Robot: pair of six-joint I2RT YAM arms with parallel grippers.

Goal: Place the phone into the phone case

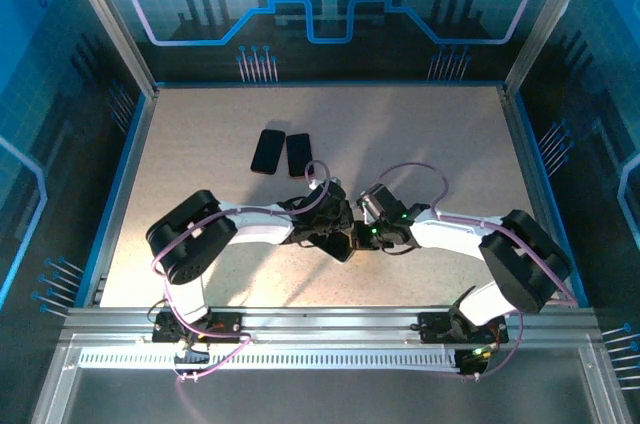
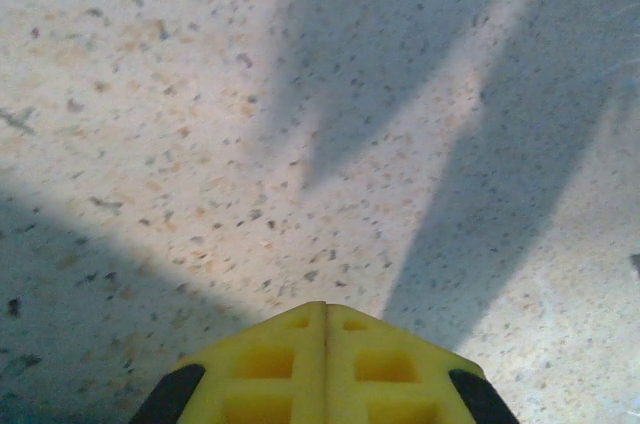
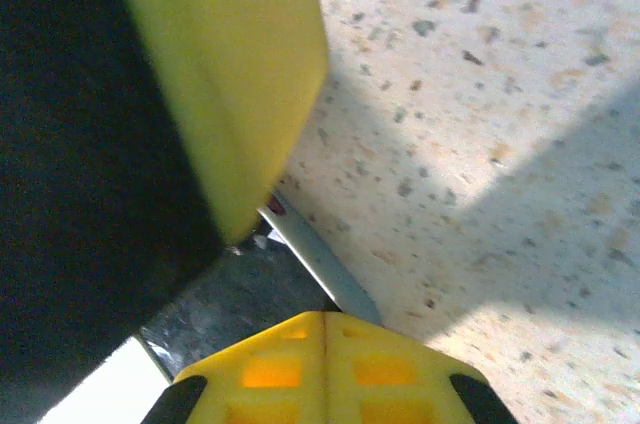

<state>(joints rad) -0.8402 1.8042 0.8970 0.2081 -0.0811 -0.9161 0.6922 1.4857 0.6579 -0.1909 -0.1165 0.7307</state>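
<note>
Two adjacent: left slab (image 1: pixel 267 151), right slab (image 1: pixel 298 154), on speckled table (image 1: pixel 430 144).

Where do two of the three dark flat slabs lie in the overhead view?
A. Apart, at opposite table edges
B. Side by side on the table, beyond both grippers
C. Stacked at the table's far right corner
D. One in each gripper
B: the left dark slab and the right dark slab lie next to each other on the table, while the left gripper is shut on nothing and the right gripper on a third dark slab.

Left slab (image 1: pixel 268 151) just beside right slab (image 1: pixel 299 154), on table (image 1: pixel 450 144).
</note>
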